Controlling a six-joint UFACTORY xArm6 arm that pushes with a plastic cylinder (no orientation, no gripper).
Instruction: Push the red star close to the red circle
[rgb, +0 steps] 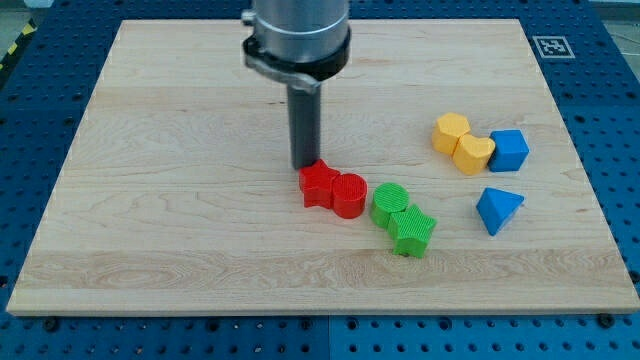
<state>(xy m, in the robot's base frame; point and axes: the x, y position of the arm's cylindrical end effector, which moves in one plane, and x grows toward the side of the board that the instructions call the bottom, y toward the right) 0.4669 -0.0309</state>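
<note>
While the rod stands upright over the board's middle, my tip (305, 165) sits at the upper-left edge of the red star (319, 186), touching it or so near that no gap can be made out. No pincer on this arm, so nothing opens, closes or grips; the straight dark rod is the only working end. Red star lies a little below the board's centre, pressed side to side against the red circle (349, 195), which sits at its lower right; the two are in contact. Just to the view's right of that pair, slightly apart from the red circle, a green circle (389, 204) touches a green star (412, 231) at its lower right. Well apart, toward the view's right edge: a yellow hexagon-like block (451, 132) and a second yellow block (474, 153), perhaps heart-shaped, touching each other, with a blue cube-like block (509, 150) against the second yellow one on its right. Below that cluster, separate, a blue triangle (498, 209). Wooden board (170, 150) rests on a blue perforated table (30, 150); a fiducial marker (551, 46) at the board's top right corner.
</note>
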